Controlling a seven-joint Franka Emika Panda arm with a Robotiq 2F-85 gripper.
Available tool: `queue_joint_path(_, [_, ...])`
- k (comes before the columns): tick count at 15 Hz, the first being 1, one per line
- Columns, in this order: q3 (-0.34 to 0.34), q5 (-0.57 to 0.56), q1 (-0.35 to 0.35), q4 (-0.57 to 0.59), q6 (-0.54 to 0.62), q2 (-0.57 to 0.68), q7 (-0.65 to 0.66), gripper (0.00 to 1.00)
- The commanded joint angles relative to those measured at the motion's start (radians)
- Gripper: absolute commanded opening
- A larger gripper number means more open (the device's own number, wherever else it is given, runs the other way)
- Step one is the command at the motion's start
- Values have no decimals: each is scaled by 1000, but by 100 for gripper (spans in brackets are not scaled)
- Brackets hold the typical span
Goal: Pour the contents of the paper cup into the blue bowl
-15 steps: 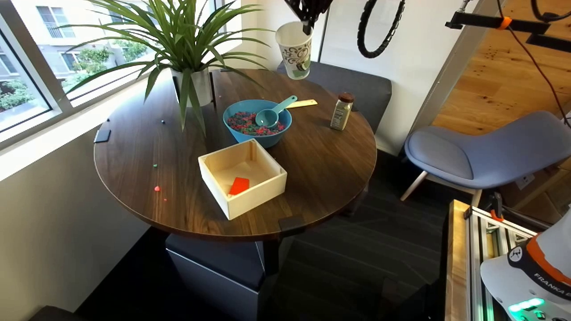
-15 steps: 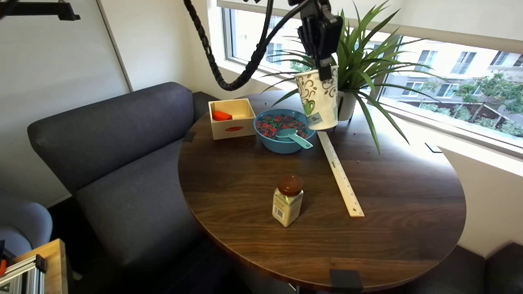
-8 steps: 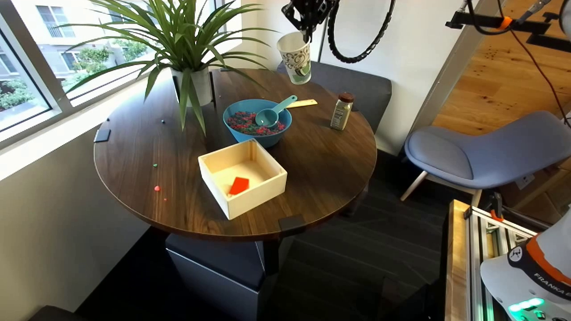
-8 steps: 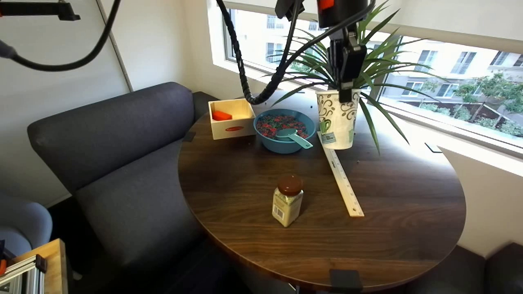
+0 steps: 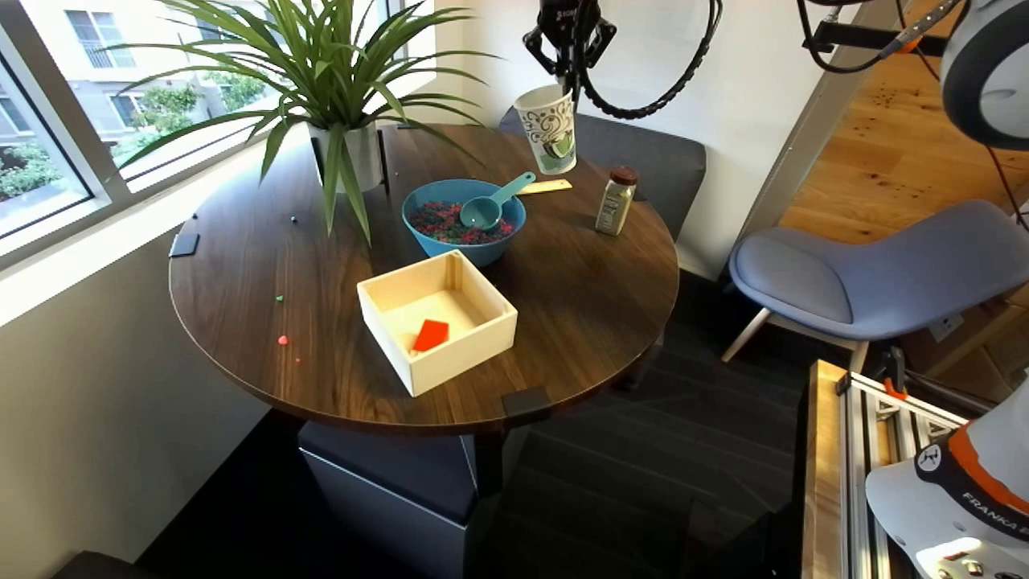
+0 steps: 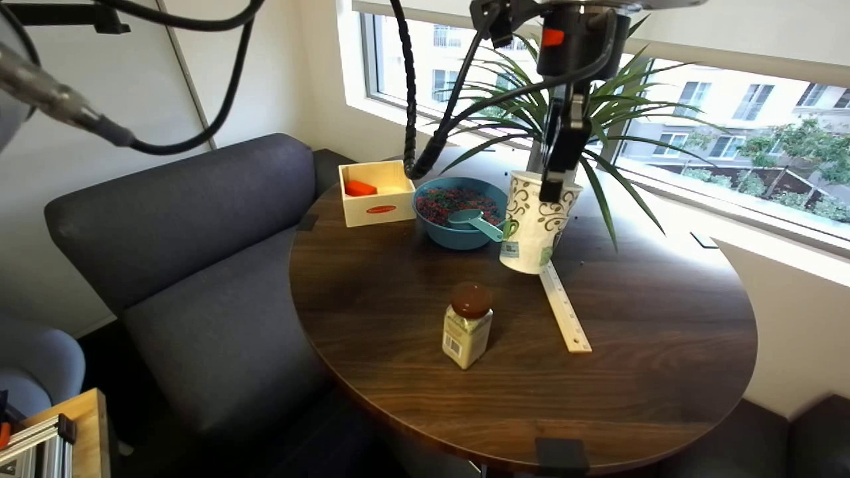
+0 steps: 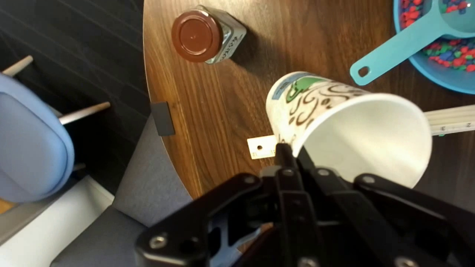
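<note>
Paper cup (image 7: 349,128) hangs above round wooden table (image 5: 579,281), mouth uppermost, leaning slightly; cup floor hidden. Gripper (image 7: 294,151) clamped on cup wall, at rim, near nine o'clock of mouth in wrist view. From cup, same view: blue bowl (image 7: 439,76) at two o'clock, apart, holding red, green and blue bits (image 7: 458,57) plus scoop (image 7: 400,49), handle pointing to eight o'clock; brown-capped jar (image 7: 209,37) upright at ten o'clock; ruler (image 7: 261,146) passing behind, showing at nine and three o'clock. In both exterior views, box (image 5: 462,362) just beside bowl, red block (image 5: 432,334) inside.
</note>
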Motion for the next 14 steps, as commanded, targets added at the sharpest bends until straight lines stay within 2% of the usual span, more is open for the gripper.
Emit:
queue_joint_path(1, [-1,137,-65,194,-81,120,112,1])
queue_joint_path(2, [-9,135,-62,223,-79,132,152,1])
queue_joint_path(3, [-3,89,-54,100,-32,69,80,4])
queue_joint_path(5, [-3,104,-66,148,-37,93,113,4])
queue_joint_path(7, [22,183,-88,175,15,115,229,1])
queue_joint_path(11, [32,278,-115,177,157,146,361,1])
queue_joint_path(14, [13,285,-124,183,311,173,449,1])
